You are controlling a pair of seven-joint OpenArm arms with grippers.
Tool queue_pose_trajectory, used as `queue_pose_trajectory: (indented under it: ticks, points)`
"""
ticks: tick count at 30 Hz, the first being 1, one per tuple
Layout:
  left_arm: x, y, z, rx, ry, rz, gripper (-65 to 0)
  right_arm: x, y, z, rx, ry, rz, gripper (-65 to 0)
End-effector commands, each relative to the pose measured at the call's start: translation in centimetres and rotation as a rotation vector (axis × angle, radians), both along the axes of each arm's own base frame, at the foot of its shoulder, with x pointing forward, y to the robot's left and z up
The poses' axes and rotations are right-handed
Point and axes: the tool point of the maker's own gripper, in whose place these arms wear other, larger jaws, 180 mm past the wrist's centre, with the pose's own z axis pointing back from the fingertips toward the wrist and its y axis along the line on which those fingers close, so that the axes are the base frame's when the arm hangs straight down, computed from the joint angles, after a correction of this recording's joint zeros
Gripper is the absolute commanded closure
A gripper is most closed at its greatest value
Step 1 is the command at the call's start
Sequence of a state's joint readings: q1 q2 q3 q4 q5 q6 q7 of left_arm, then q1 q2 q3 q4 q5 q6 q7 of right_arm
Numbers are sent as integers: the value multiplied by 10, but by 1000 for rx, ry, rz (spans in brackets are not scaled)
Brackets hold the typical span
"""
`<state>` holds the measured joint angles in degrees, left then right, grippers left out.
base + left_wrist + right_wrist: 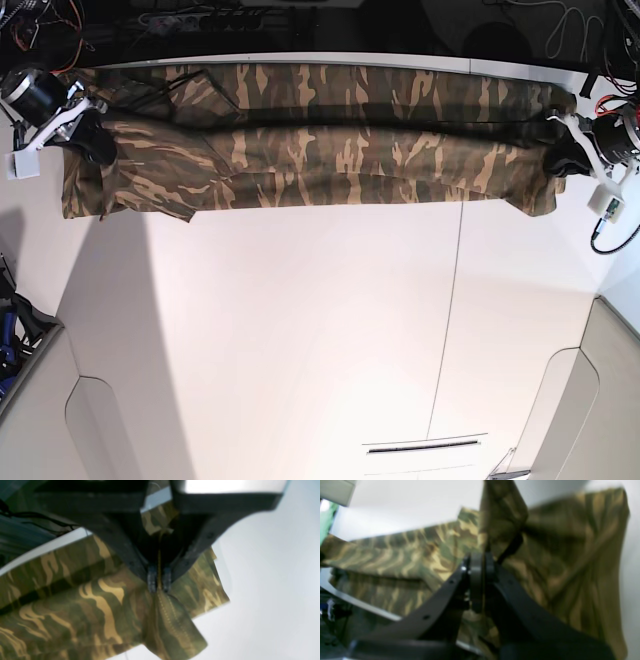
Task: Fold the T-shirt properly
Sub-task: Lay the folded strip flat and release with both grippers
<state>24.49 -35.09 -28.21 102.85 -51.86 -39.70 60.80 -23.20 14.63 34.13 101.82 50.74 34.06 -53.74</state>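
Note:
The camouflage T-shirt (330, 150) is stretched as a long band along the far edge of the white table (300, 330). Its upper part lies over the far edge. My left gripper (558, 160) is at the band's right end, and in the left wrist view it (159, 582) is shut on a stitched fold of the T-shirt (75, 600). My right gripper (97, 145) is at the band's left end, and in the right wrist view it (478, 565) is shut on bunched T-shirt cloth (570, 555). The collar and label are hidden.
Cables (590, 30) and dark equipment lie behind the table's far edge. A thin seam (455, 320) runs down the tabletop right of centre. Grey panels stand at the lower left (30, 400) and lower right (610, 400) corners.

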Motion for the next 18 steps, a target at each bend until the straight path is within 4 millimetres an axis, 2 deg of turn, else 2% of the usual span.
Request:
queue_pose_trajectory:
  ticks: [1, 3, 6, 7, 8, 9, 10, 13, 16, 18]
  points:
    - [3, 2, 9, 11, -25, -13, 0, 1, -5, 5, -17, -20, -12, 0]
    - [-2, 2, 6, 10, -12, -13, -19, -5, -6, -4, -33, 12, -21, 0]
    - [-3, 2, 4, 10, -7, -11, -143, -7, -9, -9, -49, 22, -32, 0]
    - [-2, 4, 4, 8, -5, 11, -174, -6, -11, -9, -62, 17, -36, -62]
    - [-2, 6, 4, 7, -1, 40, -194, -5, -13, -9, -76, 11, -40, -154]
    - [-1, 9, 3, 7, 3, 63, -201, -5, -15, -9, -81, 6, -45, -230]
    - [-1, 10, 3, 6, 4, 76, -201, -4, -16, -8, -81, 3, -49, -279]
    - [1, 16, 7, 12, -8, 93, -201, -1, -22, 2, -66, -28, -75, -293]
    - [3, 29, 17, 22, -44, 139, -205, 3, -36, 18, -78, -77, -117, -293]
    - [4, 38, 25, 10, -77, 183, -264, 8, -47, 31, -84, -121, -149, -293]
